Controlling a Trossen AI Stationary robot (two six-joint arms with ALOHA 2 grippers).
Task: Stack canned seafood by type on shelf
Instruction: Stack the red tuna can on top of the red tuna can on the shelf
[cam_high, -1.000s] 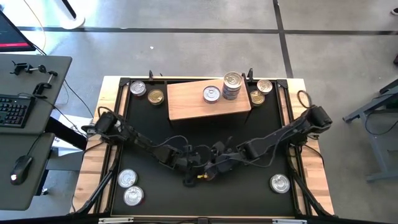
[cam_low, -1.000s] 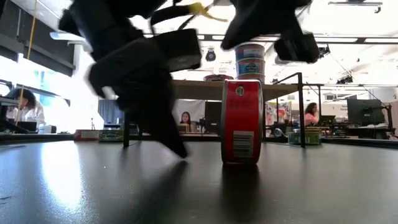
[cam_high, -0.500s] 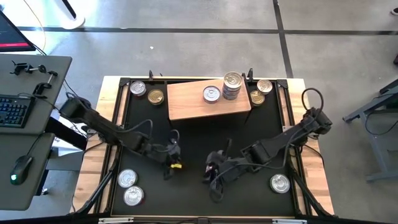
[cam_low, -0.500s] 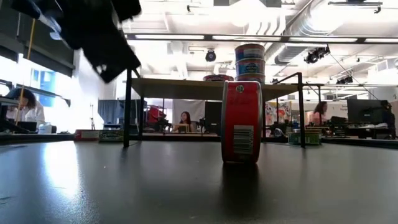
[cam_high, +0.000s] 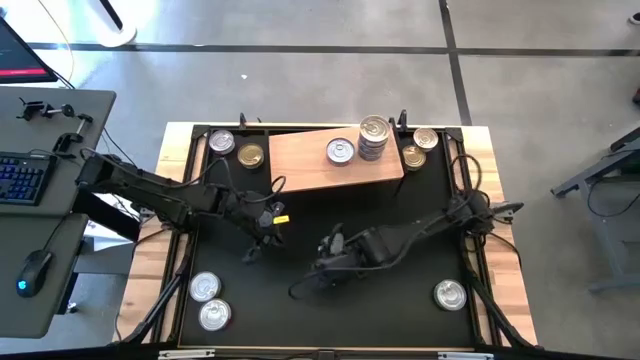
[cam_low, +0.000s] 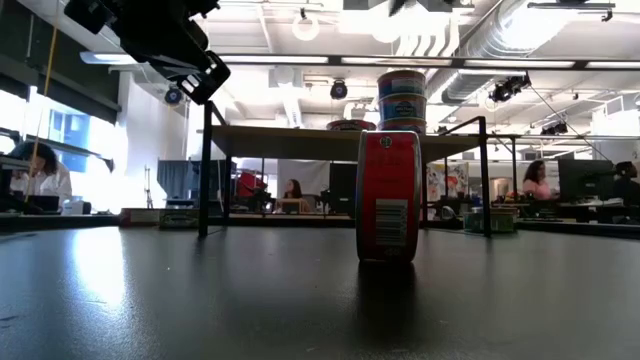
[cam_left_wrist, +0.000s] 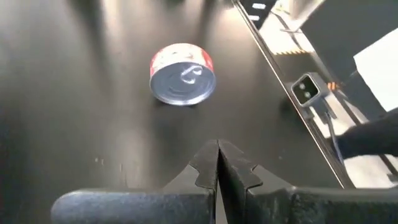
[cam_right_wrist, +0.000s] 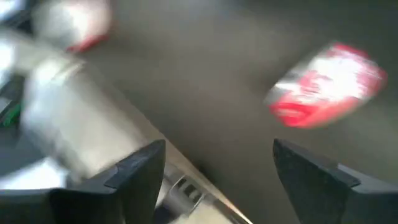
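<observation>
Both arms reach inward, low and bent at the elbow. The left tool (cam_high: 258, 240) has its fingers (cam_left_wrist: 208, 168) pressed together, empty. The right tool (cam_high: 310, 282), just beside it, has its fingers (cam_right_wrist: 140, 171) spread wide, empty.

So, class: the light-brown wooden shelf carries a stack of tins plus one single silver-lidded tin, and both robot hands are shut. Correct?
Not quite. The left hand is shut, but the right wrist view shows the right hand open. The light-brown wooden shelf does carry the stack of tins and one single silver-lidded tin.

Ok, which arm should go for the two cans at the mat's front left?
Left. The left gripper hangs nearer those cans, though a different one is straight ahead of its shut fingers; the right gripper is farther off.
</observation>
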